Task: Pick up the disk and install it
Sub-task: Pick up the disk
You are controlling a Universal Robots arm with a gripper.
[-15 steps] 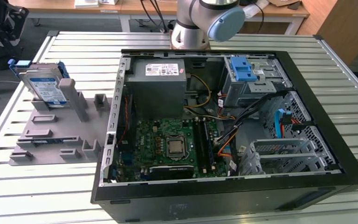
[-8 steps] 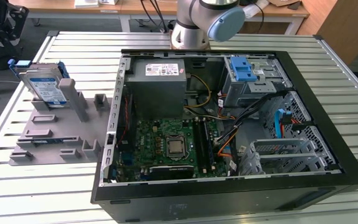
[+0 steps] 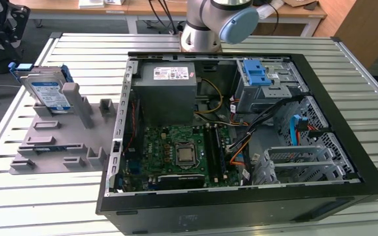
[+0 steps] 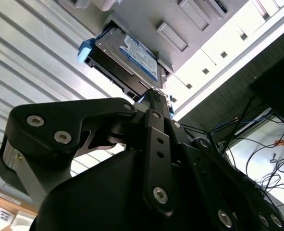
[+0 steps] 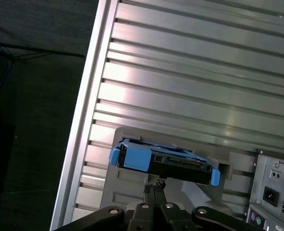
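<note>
The disk (image 3: pixel 47 93) stands on edge in a slot at the far end of a grey holder (image 3: pixel 51 142), on the exterior view's left. It is a silver drive with a white-and-blue label in a blue carrier. In both wrist views the disk (image 4: pixel 137 55) (image 5: pixel 166 161) lies just beyond my fingertips, apart from them. My gripper (image 5: pixel 154 186) (image 4: pixel 156 96) is shut with nothing in it. In the exterior view the gripper (image 3: pixel 4 46) hangs above and behind the disk, near the table's corner.
An open computer case (image 3: pixel 346 191) lies on the slatted metal table (image 3: pixel 18 196), holding a grey power supply (image 3: pixel 169 78), a motherboard (image 3: pixel 182 152), a blue-fronted drive bay (image 3: pixel 255 73) and a metal cage (image 3: pixel 294 160). The arm's base (image 3: pixel 202 34) stands behind the case.
</note>
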